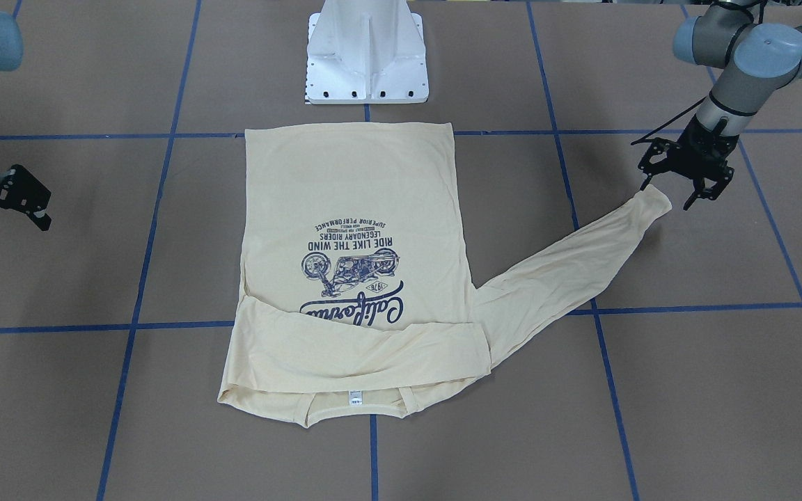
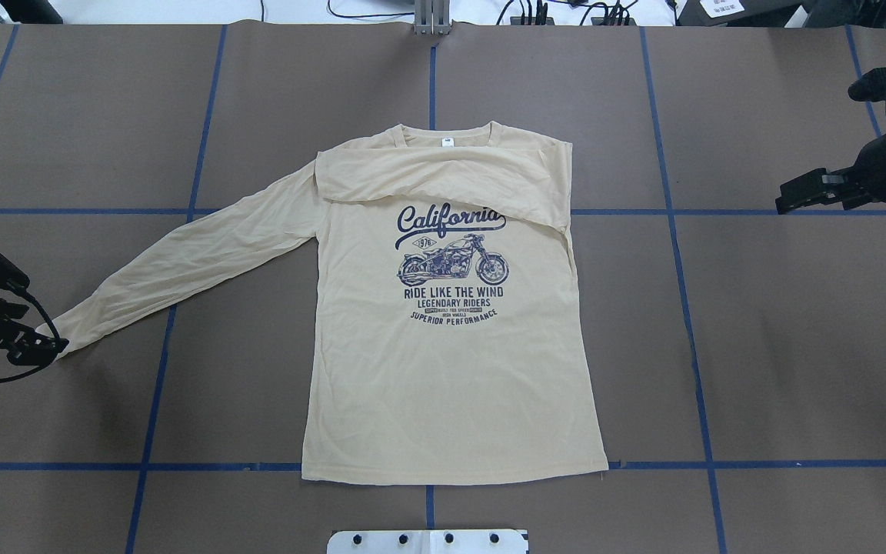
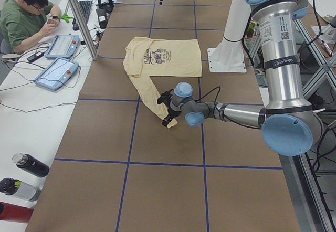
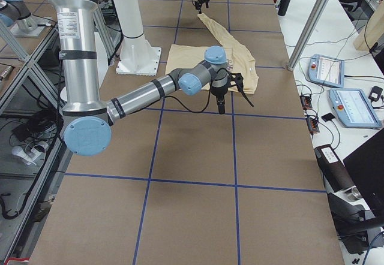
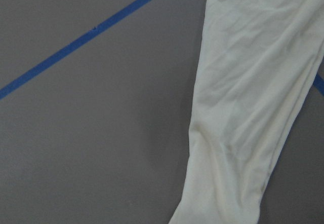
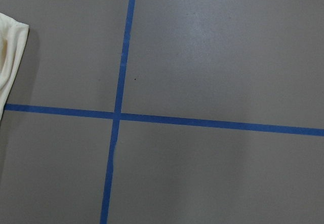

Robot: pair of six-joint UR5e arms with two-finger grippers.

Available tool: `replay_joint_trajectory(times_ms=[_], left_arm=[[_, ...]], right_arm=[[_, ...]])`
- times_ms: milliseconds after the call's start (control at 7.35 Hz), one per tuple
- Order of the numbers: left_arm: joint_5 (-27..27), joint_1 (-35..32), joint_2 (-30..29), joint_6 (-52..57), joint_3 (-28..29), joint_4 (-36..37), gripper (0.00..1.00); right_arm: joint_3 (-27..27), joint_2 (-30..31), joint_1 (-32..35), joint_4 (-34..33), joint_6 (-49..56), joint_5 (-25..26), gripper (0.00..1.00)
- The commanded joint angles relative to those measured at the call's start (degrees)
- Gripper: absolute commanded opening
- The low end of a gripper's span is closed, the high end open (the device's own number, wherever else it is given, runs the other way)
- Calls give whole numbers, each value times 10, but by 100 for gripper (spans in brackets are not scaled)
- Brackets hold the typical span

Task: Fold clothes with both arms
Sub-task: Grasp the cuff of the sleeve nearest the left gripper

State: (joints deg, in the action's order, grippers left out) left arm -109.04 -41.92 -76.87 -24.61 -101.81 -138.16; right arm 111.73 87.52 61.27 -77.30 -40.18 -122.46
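T-shirt (image 2: 451,369) lies flat, print up, mid-table. Hem is toward the white pedestal base (image 1: 366,62), neck toward the far edge. One sleeve is folded across the chest, reaching the top of the print. The other sleeve (image 2: 197,261) runs out diagonally toward the robot's left.

Left gripper (image 1: 665,196) is low at that cuff, fingers spread on either side of the cuff end. Right gripper (image 1: 8,224) is also spread, holding nothing, well apart from the shirt.

Table (image 2: 758,346) is brown, flat, gridded with blue tape (image 2: 797,464). A wide stretch of brown lies between the shirt body and the right gripper. Hem edge sits just past a tape line.

Beyond the far edge, a seated operator (image 3: 23,17) is at a white side bench with teach pendants (image 3: 56,73) and bottles (image 3: 29,165).
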Motion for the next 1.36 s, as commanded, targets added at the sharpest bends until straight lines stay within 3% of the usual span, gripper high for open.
replay_joint_trajectory(times_ms=[0, 680, 1089, 1225], left_arm=[[6, 16, 1, 0, 3, 0, 75], [7, 19, 1, 0, 9, 1, 62], [7, 20, 1, 0, 8, 1, 44], [7, 20, 1, 0, 8, 0, 33]], right_arm=[[-1, 1, 0, 1, -1, -1, 99], [-1, 0, 0, 1, -3, -1, 99], [-1, -1, 0, 1, -3, -1, 99], [-1, -2, 0, 1, -3, -1, 99]])
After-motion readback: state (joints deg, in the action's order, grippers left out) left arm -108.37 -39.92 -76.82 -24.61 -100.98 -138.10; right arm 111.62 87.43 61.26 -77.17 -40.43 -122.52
